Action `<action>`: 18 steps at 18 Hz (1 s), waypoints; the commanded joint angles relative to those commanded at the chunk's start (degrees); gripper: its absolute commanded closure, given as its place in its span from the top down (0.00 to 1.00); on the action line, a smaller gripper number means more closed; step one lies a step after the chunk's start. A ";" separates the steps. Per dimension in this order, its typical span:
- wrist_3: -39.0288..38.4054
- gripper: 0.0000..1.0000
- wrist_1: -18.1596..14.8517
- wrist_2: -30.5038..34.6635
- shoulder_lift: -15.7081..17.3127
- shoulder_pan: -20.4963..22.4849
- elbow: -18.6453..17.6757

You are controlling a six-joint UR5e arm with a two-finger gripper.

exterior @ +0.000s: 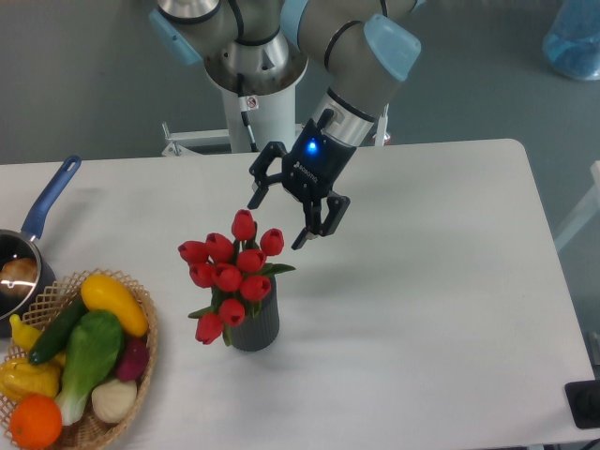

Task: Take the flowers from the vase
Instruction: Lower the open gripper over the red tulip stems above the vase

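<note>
Fixed camera: you see a white straight-edged table on a grey floor. The black two-finger gripper hangs spread wide and empty, just above and right of the bunch of red tulips, touching nothing. The tulips stand in the ribbed dark grey cylindrical vase, near the wicker basket.

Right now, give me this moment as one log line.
gripper: open, empty | flowers: in vase, untouched | gripper above-right of buds | phase: approach

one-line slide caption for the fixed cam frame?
Open tool poised above the bunch of red tulips standing in the small dark grey ribbed vase.
</note>
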 joint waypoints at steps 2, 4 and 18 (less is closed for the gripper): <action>-0.35 1.00 -0.17 -0.97 -0.79 -0.88 0.09; -3.50 1.00 0.61 -2.29 -0.88 -0.97 0.35; -6.24 1.00 6.94 -4.31 -4.31 -1.05 1.49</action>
